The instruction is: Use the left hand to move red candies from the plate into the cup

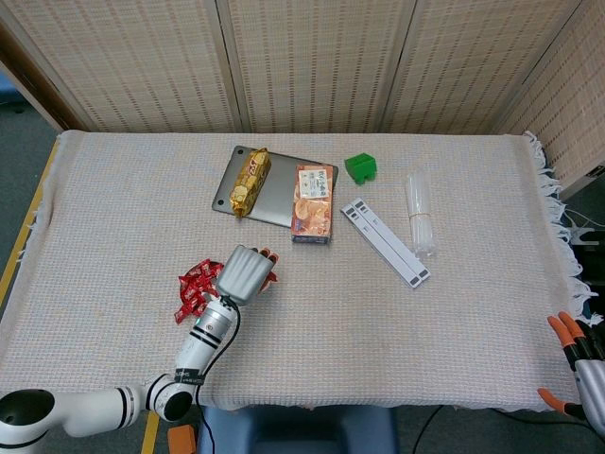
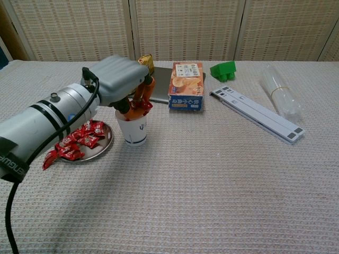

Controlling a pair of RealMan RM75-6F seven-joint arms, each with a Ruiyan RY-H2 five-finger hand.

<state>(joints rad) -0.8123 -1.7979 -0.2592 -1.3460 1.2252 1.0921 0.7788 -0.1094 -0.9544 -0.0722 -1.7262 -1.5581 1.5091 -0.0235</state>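
My left hand (image 2: 123, 80) hovers right over the white paper cup (image 2: 134, 132), whose lower part shows below the orange fingertips (image 2: 139, 99). Those fingertips pinch a red candy (image 2: 144, 105) just above the cup's mouth. In the head view the left hand (image 1: 244, 272) hides the cup completely. To the cup's left is the metal plate (image 2: 105, 141), with a heap of red candies (image 2: 78, 141) on it; one candy hangs over its left rim. The candies (image 1: 194, 282) also show in the head view. My right hand (image 1: 579, 364) waits at the table's near right corner, fingers apart and holding nothing.
Behind the cup lie a grey laptop (image 1: 281, 196) with a gold snack bag (image 1: 250, 180) on it, and an orange cracker box (image 1: 313, 201). Further right are a green block (image 1: 360, 167), a white folding stand (image 1: 385, 242) and a clear tube bundle (image 1: 420, 212).
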